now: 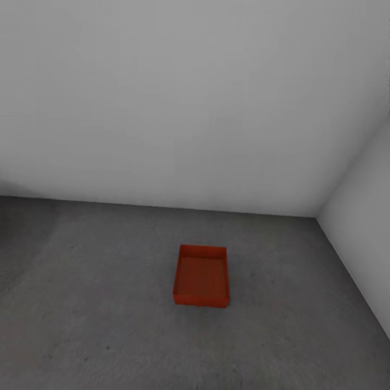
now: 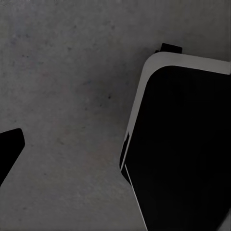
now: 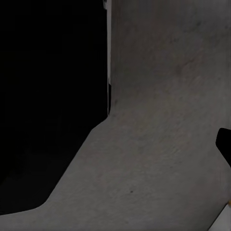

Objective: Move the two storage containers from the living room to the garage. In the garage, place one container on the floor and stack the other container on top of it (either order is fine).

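One red-orange storage container rests open side up on the dark grey mottled floor of the garage, a short way out from the grey-white back wall. It is empty. In the left wrist view, my left gripper points down at bare concrete, with one dark fingertip at the frame's edge. In the right wrist view, my right gripper also faces the floor, with one dark fingertip at the frame's edge. Nothing lies between the fingers of either gripper.
The back wall and a side wall meet in a corner to the right of the container. My black, white-edged base stands on the concrete beside the left gripper, and the base also shows dark by the right gripper.
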